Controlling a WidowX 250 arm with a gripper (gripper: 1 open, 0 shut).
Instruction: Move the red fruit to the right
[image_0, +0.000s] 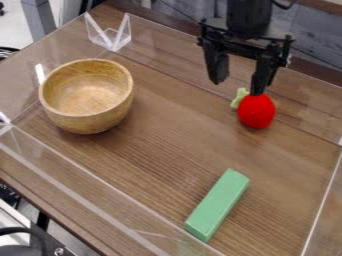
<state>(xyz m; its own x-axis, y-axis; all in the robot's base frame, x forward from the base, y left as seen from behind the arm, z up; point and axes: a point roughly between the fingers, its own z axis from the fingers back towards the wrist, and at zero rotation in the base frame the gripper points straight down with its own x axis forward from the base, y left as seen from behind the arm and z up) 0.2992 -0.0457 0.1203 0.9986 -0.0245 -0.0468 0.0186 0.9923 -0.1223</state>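
Camera | pincer (245, 72) spread, empty, pointing down | above red fruit (257, 109)

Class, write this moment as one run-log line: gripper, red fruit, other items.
gripper: open, above fruit, not touching | red fruit: resting on table, right side | wooden bowl: left | green block: front

Matt red fruit (257, 110), matt wooden bowl (87, 95), wood-grain table (160, 160), clear plastic walls (107, 32).

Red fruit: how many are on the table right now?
1. The red fruit sits on the wooden table at the right, just below the open gripper. None appears hidden.
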